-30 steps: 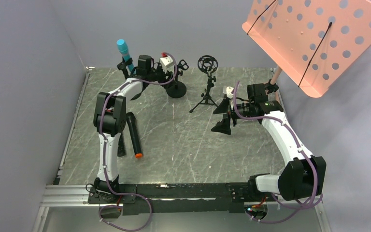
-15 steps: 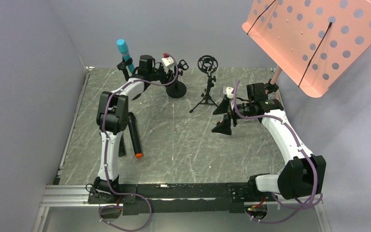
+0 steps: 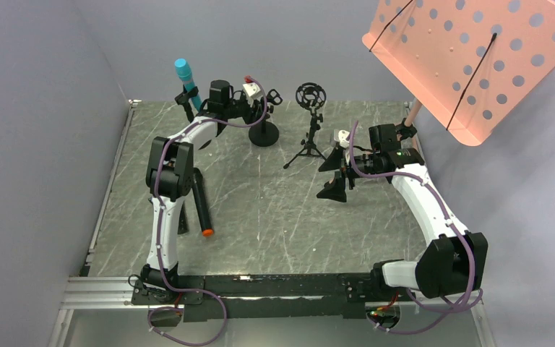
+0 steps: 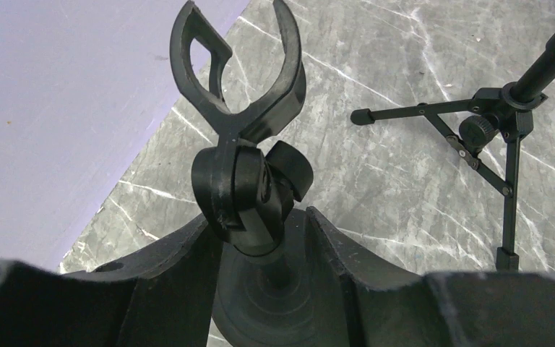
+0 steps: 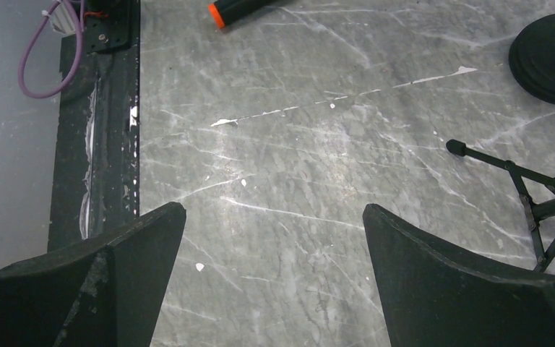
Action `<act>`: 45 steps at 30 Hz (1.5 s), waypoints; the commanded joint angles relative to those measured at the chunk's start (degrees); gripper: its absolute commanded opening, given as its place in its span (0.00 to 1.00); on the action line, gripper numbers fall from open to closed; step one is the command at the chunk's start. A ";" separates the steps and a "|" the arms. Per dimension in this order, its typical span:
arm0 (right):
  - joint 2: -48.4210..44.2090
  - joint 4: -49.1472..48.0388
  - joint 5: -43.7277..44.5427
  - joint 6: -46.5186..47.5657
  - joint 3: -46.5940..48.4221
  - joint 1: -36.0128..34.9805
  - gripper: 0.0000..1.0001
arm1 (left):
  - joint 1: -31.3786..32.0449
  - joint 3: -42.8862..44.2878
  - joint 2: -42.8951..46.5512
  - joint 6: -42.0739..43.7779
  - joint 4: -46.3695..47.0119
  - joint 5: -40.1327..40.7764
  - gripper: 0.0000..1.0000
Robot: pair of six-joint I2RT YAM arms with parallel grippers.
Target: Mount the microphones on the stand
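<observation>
Leftward arm first: its elbow has crept a little toward the far side over the last second, with the wrist nudged closer to the round-base stand (image 3: 264, 133). One turquoise microphone (image 3: 183, 76) already sits clipped and tilted in a holder at the far left corner of the table (image 3: 274, 217). Another, the black microphone with the orange end cap (image 3: 201, 203), lies flat on the table just beside the left arm's upright link, cap toward the near edge. The round-base stand's forked clip (image 4: 237, 69) holds nothing. The left gripper (image 4: 260, 217) has its fingers (image 4: 177, 278) partly spread on either side of the swivel joint under that clip; I cannot tell whether they touch it. To the right, the tripod stand (image 3: 309, 137) with its ring mount stands on its own. Past it, the right gripper (image 5: 271, 275) hangs over bare table with fingers (image 5: 462, 278) wide apart, gripping nothing. An orange perforated music stand (image 3: 470, 58) leans over the far right corner.
</observation>
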State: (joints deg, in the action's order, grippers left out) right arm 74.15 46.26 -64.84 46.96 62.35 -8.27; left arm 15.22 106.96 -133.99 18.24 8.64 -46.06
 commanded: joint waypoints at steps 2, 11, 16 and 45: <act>-0.07 -0.03 -1.37 1.82 2.40 0.30 1.00 | 0.50 1.74 -0.65 -1.23 3.69 -2.58 0.47; -0.31 -0.03 -1.24 1.91 2.41 0.33 1.00 | 0.43 0.73 0.24 -1.04 4.26 -3.46 0.09; -0.46 -0.20 -0.97 1.91 2.24 0.36 1.00 | 0.38 -3.78 4.77 -1.33 6.98 -3.92 0.01; 0.00 -0.81 -0.84 2.26 1.20 0.33 1.00 | 12.30 -64.16 59.15 -13.57 16.56 6.79 0.00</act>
State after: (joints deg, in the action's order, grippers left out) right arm 74.15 46.24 -64.75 47.18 62.46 -8.27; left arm 25.34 45.91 -79.81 8.12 16.53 -41.76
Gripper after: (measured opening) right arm 0.994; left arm 0.319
